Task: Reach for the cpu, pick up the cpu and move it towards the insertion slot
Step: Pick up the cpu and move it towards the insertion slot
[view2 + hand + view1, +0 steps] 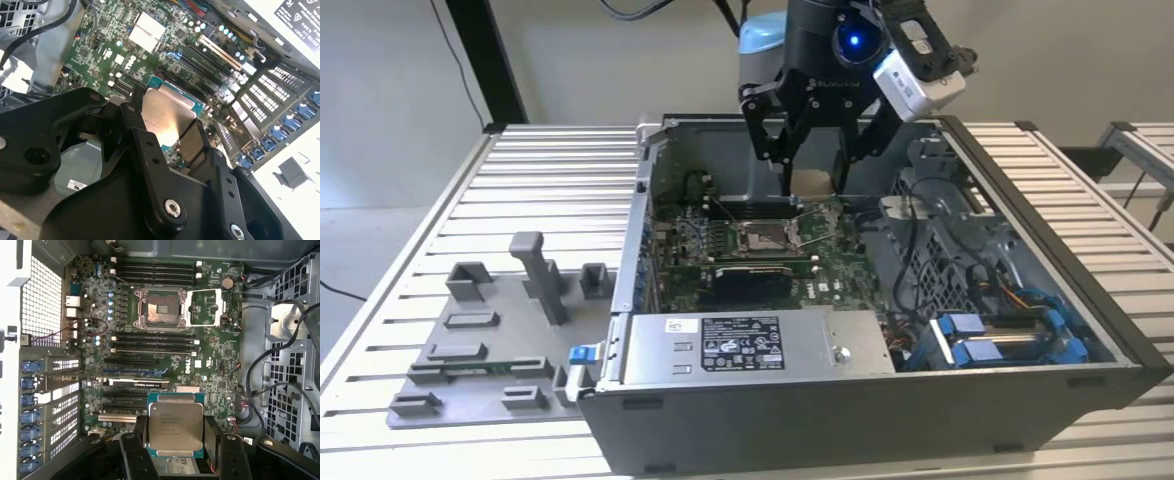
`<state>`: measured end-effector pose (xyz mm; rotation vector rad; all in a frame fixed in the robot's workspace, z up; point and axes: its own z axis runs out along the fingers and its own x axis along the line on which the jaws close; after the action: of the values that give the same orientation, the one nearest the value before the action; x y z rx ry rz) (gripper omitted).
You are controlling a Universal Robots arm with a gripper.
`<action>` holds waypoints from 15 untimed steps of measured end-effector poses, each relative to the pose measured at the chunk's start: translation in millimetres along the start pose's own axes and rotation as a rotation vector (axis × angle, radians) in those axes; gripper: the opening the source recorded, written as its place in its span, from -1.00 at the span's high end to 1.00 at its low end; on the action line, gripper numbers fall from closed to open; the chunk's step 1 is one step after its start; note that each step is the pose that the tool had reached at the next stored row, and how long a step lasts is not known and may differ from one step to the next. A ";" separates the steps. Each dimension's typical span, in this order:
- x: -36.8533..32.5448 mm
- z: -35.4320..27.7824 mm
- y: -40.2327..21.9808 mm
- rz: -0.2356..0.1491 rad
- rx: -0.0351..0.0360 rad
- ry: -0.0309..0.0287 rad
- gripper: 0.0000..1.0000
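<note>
The cpu (176, 426) wore a smooth, brushed metal face. The insertion slot (161, 308) had a shiny metal frame. The jaws looked like matt black plastic.

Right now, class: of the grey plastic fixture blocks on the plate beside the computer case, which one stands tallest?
The narrow upright post near the grey plate's far edge in the exterior view. It rises well above the low, squat blocks around it.

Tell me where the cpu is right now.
The cpu sits gripped between the gripper fingers in both wrist views, held above the motherboard, away from the insertion slot.
</note>
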<state>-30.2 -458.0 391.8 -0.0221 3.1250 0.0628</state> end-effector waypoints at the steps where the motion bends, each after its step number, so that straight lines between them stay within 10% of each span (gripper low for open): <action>1: 0.0 0.2 1.5 0.000 -0.0001 0.0000 1.00; 15: 4.1 3.4 26.4 0.000 -0.0001 0.0000 1.00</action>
<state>-34.6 -431.6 389.4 -0.0221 3.1250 0.0629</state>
